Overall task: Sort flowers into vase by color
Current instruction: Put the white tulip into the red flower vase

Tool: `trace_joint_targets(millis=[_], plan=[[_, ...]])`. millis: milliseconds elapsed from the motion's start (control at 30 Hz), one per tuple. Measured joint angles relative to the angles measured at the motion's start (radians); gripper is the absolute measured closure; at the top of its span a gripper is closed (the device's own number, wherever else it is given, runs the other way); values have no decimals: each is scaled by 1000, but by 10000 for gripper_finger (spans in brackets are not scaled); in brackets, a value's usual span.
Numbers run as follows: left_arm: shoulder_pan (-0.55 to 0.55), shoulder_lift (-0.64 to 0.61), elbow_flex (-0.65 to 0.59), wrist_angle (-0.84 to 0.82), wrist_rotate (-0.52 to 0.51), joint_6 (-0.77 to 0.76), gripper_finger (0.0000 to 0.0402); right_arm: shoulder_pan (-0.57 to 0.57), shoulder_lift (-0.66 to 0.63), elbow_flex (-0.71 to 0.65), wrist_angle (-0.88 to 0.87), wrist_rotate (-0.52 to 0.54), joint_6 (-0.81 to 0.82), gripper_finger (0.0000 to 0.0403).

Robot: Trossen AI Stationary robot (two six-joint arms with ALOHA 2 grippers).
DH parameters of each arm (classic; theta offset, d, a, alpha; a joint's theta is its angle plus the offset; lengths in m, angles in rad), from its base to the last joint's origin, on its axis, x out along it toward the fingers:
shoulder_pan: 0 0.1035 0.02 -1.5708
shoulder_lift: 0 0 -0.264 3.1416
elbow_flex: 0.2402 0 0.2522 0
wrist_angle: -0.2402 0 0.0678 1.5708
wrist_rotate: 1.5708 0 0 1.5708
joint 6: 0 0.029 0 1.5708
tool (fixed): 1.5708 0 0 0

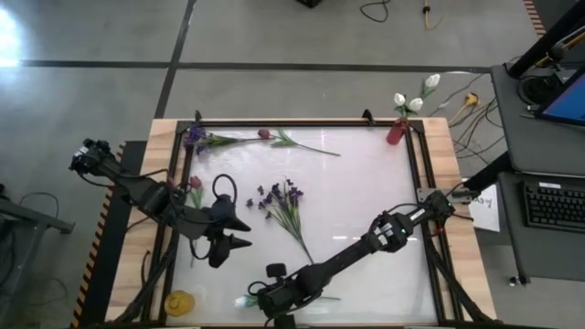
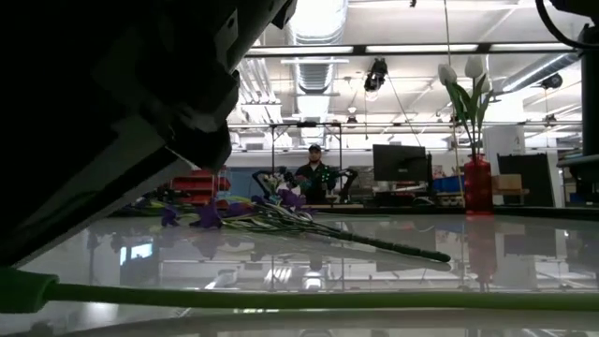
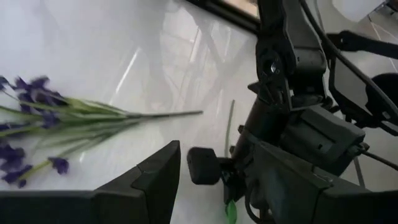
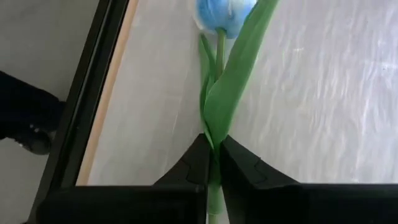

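Your right gripper (image 4: 212, 163) was clenched on the thin green stem of a blue tulip bud (image 4: 225, 14) lying along the table's near edge, bud toward the left corner, ready for lifting toward the far red vase (image 1: 395, 132), while your left gripper (image 1: 236, 234) waited, fingers spread.

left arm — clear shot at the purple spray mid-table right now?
Probably yes. The left gripper hangs open beside the purple spray, with bare table between them. The right gripper is off at the near edge, shut on a blue tulip.
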Motion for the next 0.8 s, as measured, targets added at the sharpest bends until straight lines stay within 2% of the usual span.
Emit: trace_joint_targets(millis=[133,300,467,600,800], plan=[[1,-42,0,0,-48,28,208,-1,-50,32,-49,10,-26,388],[2,-92,0,-4,-82,65,208,-9,-207,36,-133,59,-62,388],[-1,-117,0,-12,-96,68,208,-22,-353,17,-287,204,-67,389],[-13,-117,0,-12,-103,90,208,-49,-510,-32,-329,320,-53,389],[-11,-114,0,-14,-122,153,208,-132,-716,-201,-307,318,18,390]])
